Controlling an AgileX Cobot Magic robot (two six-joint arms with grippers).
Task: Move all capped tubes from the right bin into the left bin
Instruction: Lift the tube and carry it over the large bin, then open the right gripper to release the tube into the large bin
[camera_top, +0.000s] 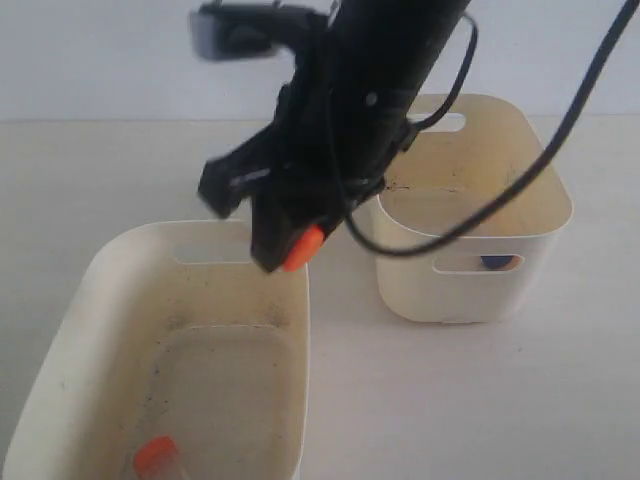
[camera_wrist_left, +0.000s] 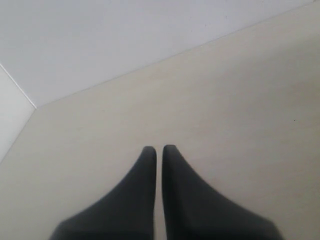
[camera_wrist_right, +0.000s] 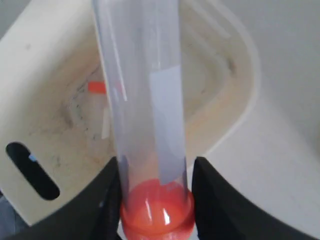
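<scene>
While my right tool (camera_wrist_right: 156, 197) clamps an orange-capped tube (camera_wrist_right: 142, 100) at centre frame, over the left bin's (camera_top: 85, 335) back rim, I'm at the drop step: nudge it forward over the bin, then release. My left tool (camera_wrist_left: 159, 150) is pinched closed and empty. A blue cap (camera_top: 495, 262) sits in the right bin (camera_top: 470, 298).

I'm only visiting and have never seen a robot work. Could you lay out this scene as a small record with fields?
right gripper: shut on the held tube, orange cap at the fingers, over the left bin near its rim
left gripper: shut, empty, above bare table
left bin: one orange-capped tube lying inside
right bin: blue cap visible through the handle cutout
progress: one tube delivered, one in transit, at least one left
</scene>
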